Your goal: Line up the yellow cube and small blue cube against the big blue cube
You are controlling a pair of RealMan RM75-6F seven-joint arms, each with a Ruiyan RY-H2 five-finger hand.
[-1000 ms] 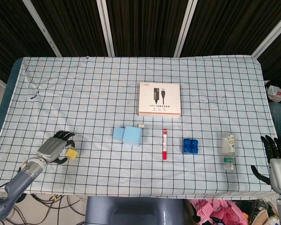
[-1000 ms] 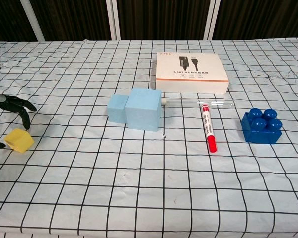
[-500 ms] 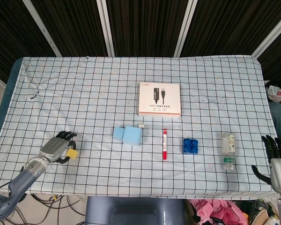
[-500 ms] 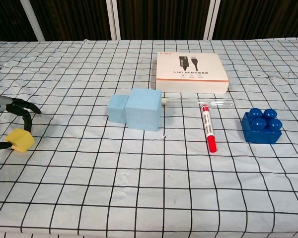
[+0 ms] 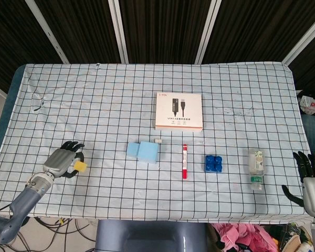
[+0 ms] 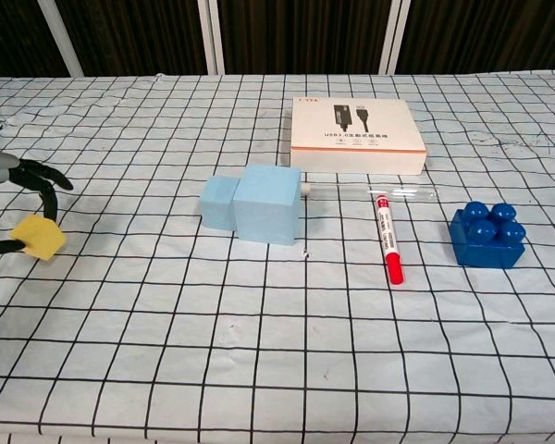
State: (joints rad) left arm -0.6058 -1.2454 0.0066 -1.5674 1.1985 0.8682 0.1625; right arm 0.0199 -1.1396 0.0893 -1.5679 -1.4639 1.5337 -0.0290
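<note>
The big blue cube [image 5: 149,152] [image 6: 268,203] stands near the table's middle. The small blue cube [image 5: 133,150] [image 6: 217,202] touches its left side. Far to the left, my left hand [image 5: 60,160] [image 6: 9,176] pinches the yellow cube [image 5: 81,166] [image 6: 37,238] between thumb and fingers, and the cube looks slightly raised off the checked cloth. My right hand [image 5: 310,176] hangs past the table's right front corner, fingers spread and holding nothing; the chest view does not show it.
A white cable box [image 5: 179,111] [image 6: 356,136] lies behind the cubes. To their right lie a clear tube [image 6: 370,191], a red marker [image 5: 184,161] [image 6: 388,239], a dark blue studded brick [image 5: 213,164] [image 6: 487,236] and a small bottle [image 5: 256,168].
My left hand has closed on the yellow cube and raised it a little from the cloth. The blue cubes and the right hand have not moved.
</note>
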